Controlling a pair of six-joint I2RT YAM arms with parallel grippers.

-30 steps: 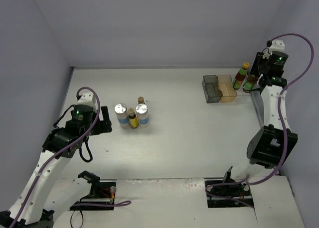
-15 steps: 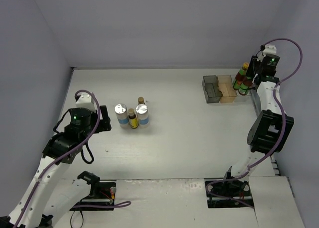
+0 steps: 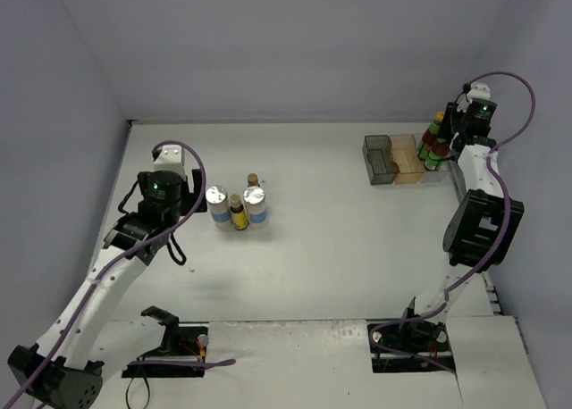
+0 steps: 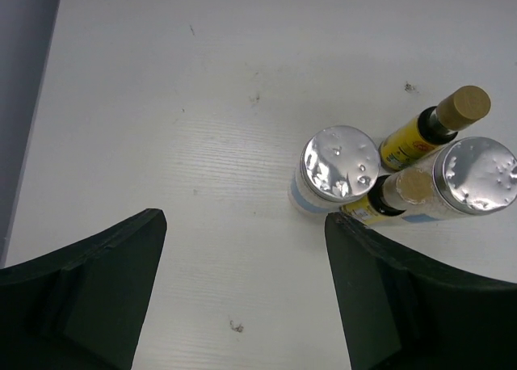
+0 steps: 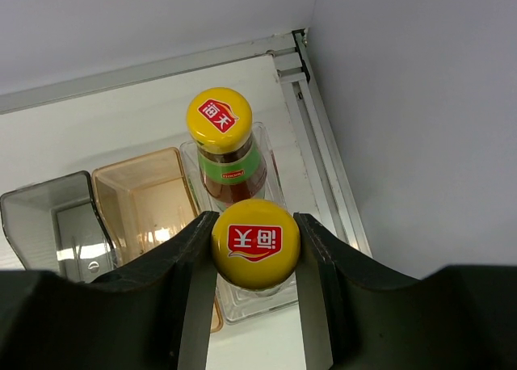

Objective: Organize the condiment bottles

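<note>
Right gripper [image 5: 254, 253] clamped on yellow-capped dark glass bottle [image 5: 255, 234], within clear plastic tray compartment [image 5: 273, 170], just beside green-labelled twin bottle [image 5: 220, 119]. We fear a tilted release topples both. Left gripper [image 4: 245, 224] gapes wide near silver-lidded white jar [image 4: 340, 161].

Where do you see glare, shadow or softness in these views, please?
Left wrist: speckled glare on the silver lids of the left jar and right jar; the open left pincer is dark and featureless. Right wrist: the yellow-capped bottle held in the right pincer is sharp, with mild sheen. Top external: even light, a faint arm shadow on the table.
</note>
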